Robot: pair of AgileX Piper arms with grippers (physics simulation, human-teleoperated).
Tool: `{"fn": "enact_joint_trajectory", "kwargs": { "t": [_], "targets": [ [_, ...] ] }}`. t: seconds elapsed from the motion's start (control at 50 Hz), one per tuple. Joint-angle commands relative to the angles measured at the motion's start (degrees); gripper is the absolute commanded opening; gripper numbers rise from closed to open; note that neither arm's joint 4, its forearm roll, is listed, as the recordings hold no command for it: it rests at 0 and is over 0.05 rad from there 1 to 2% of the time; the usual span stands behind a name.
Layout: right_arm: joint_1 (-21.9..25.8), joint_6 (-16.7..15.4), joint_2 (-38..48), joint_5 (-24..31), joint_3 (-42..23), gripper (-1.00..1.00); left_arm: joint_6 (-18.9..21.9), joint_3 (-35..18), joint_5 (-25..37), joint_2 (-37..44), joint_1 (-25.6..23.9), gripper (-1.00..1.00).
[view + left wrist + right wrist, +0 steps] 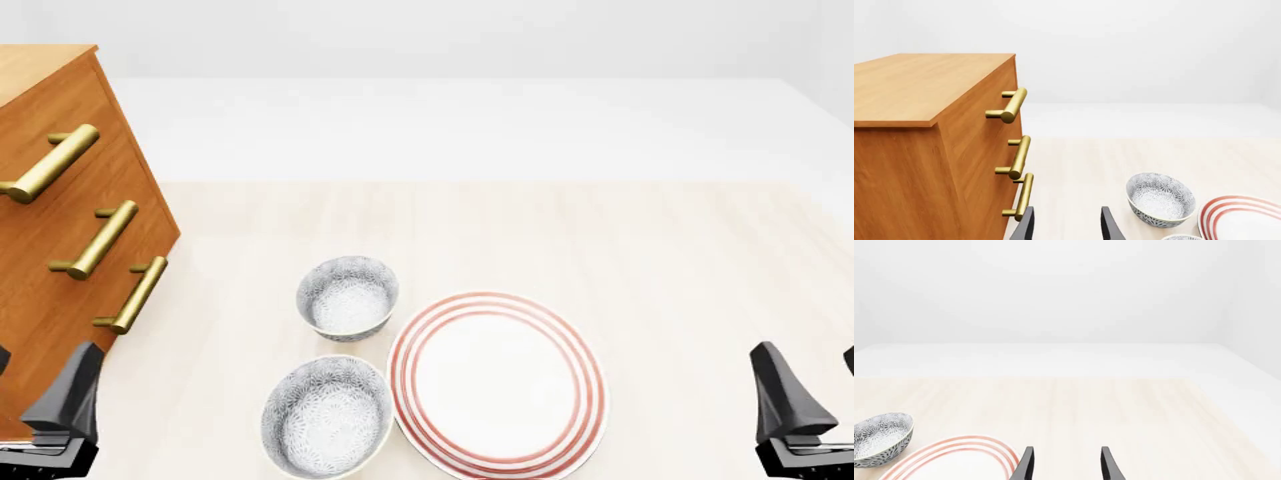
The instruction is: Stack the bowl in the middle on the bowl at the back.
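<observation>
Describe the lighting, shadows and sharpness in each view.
Front view: flat, even light, everything sharp, barely a shadow under the near bowl, far bowl or plate. Left wrist view: sharp, soft sheen on the cabinet handles. Right wrist view: washed-out white backdrop, no glare or blur.

We see a pale wood table; a wooden drawer cabinet at left; plain white surroundings.
</observation>
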Motion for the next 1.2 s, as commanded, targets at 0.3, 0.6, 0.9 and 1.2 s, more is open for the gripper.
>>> {"fn": "enact_joint_trajectory", "kwargs": {
  "t": [0.3, 0.6, 0.9, 1.2],
  "targets": [
    [0.0, -0.1, 0.3, -0.3, -0.1, 1.00, -0.9, -0.3, 0.3, 0.3, 0.3, 1.00],
    [0.0, 0.1, 0.2, -0.1, -0.2, 1.00, -1.1, -5.6, 4.8, -0.1, -0.6, 1.00],
    [0.3, 0.2, 0.3, 0.1, -0.5, 1.00, 0.1, -20.7, 20.5, 0.0, -7.7, 1.00],
    [0.2, 0.6, 0.3, 0.1, -0.4, 1.00, -3.0, -28.2, 28.4, 14.4, -14.9, 1.00]
  ]
}}
